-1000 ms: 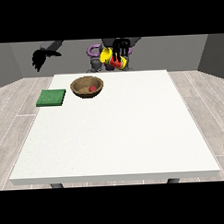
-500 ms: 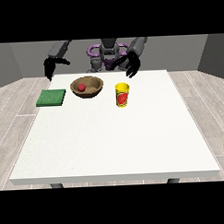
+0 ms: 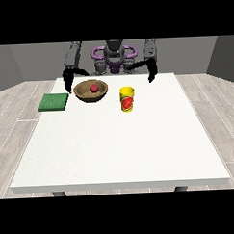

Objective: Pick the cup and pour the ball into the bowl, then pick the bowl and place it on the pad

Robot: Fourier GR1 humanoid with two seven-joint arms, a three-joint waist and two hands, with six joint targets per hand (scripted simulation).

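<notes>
Tabletop: plain white. Pad: solid green. Bowl: brown, wood-toned, lighter inside. Ball in the bowl: red. Cup: yellow with a red marking on its side. Hand at the view's left and hand at the view's right: black. Robot torso: grey with purple rings. Floor: pale grey wood-plank pattern.

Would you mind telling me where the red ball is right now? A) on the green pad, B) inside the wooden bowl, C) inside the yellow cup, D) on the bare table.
B: the red ball lies inside the wooden bowl, which stands between the green pad and the upright yellow cup.
</notes>
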